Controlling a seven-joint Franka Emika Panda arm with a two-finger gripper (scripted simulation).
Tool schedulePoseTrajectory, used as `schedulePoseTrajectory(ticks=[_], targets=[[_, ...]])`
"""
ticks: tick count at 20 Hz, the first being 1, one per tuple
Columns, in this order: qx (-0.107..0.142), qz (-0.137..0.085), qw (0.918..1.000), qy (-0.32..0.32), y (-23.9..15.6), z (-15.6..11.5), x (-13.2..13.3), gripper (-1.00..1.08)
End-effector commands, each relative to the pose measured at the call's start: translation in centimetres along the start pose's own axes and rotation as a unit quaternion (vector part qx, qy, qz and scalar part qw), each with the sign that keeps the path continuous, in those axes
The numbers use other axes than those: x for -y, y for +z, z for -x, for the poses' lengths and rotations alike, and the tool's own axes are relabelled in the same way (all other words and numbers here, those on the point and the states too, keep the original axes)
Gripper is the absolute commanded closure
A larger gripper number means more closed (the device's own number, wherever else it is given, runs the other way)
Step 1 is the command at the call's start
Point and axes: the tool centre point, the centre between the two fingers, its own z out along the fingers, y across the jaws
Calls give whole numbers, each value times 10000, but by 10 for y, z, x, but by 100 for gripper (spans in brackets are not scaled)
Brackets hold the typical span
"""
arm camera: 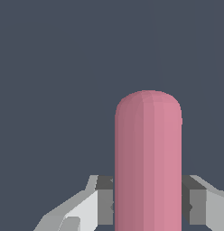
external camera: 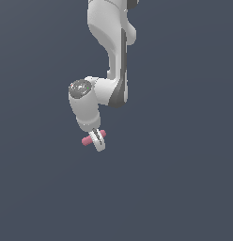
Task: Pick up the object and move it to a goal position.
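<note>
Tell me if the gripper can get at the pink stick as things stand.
Yes, apparently: the gripper already sits around the pink stick, a finger against each side, nothing between them.

Flat, even, dim render in both views; sharp, no glare or cast shadows; faceted shading shows on the pink stick.

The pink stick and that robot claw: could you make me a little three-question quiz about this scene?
1. True or false: the gripper is shut on the pink stick.
2. The fingers press the stick: A) at one tip, B) across its sides, C) not at all.
3. What colour is the arm?

Key: 1 true; 2 B; 3 white.
</note>
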Motion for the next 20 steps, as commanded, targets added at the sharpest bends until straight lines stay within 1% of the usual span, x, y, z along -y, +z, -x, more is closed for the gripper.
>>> schedulePoseTrajectory(ticks=[1, 13, 20], targets=[[3, -5, 10000, 0, -15, 3, -17, 108], [8, -9, 10000, 0, -85, 17, -95, 108], [0, -4, 10000, 0, -115, 22, -127, 108]])
